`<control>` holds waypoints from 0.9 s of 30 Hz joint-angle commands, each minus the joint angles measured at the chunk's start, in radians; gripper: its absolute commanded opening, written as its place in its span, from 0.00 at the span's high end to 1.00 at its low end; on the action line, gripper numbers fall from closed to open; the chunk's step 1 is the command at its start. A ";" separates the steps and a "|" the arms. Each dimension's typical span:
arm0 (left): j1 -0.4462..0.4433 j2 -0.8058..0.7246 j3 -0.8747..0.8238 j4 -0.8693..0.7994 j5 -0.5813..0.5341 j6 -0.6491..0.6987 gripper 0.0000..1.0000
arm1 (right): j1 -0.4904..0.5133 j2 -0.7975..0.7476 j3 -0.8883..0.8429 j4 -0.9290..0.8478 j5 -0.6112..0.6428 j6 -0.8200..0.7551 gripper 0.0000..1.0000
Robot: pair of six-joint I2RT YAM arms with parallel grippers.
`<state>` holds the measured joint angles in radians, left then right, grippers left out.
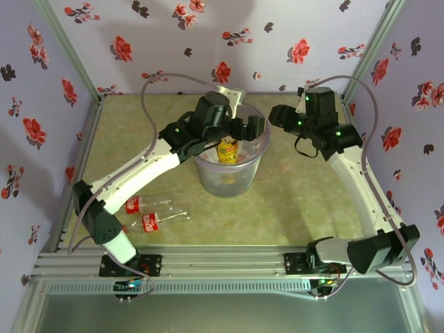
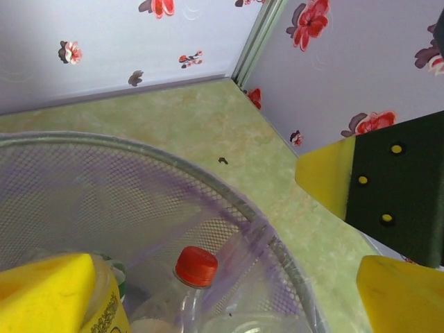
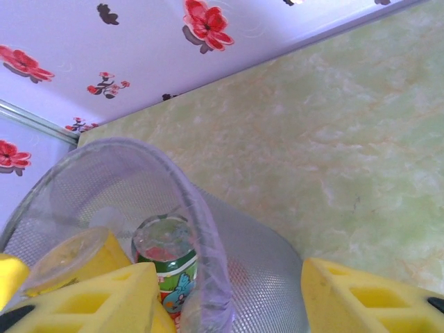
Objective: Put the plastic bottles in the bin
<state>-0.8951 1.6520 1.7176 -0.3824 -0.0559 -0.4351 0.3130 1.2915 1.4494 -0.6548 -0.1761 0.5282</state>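
Note:
The bin (image 1: 208, 177), a translucent lavender bucket, stands mid-table and holds several plastic bottles. Among them are a yellow-labelled bottle (image 1: 227, 151), a red-capped bottle (image 2: 195, 267) and a green-labelled bottle (image 3: 165, 258) seen bottom-up. Two red-labelled bottles (image 1: 134, 205) (image 1: 156, 220) lie on the table to the front left of the bin. My left gripper (image 1: 248, 129) (image 2: 229, 295) hangs open over the bin's mouth, its left finger beside the yellow-labelled bottle (image 2: 111, 312). My right gripper (image 1: 275, 116) (image 3: 229, 295) is open and hangs just right of the bin's right rim (image 3: 201, 229).
Flowered walls close in the green marbled table (image 1: 305, 201) on three sides. The right gripper's black and yellow finger (image 2: 374, 184) sits close to the left gripper. An aluminium rail (image 1: 222, 263) runs along the near edge.

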 commanded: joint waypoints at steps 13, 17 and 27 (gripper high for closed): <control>0.086 -0.231 0.039 -0.291 -0.255 0.032 0.21 | 0.042 0.026 -0.001 -0.018 -0.033 -0.026 0.47; 0.178 -0.325 -0.076 -0.487 -0.300 -0.098 0.12 | 0.041 0.049 -0.004 -0.009 -0.024 -0.036 0.47; 0.468 -0.618 -0.561 -0.696 -0.228 -0.443 0.00 | 0.028 0.121 0.019 -0.012 -0.041 -0.086 0.47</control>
<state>-0.4732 1.0714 1.2251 -0.9890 -0.3153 -0.7319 0.3485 1.3945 1.4509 -0.6666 -0.1955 0.4755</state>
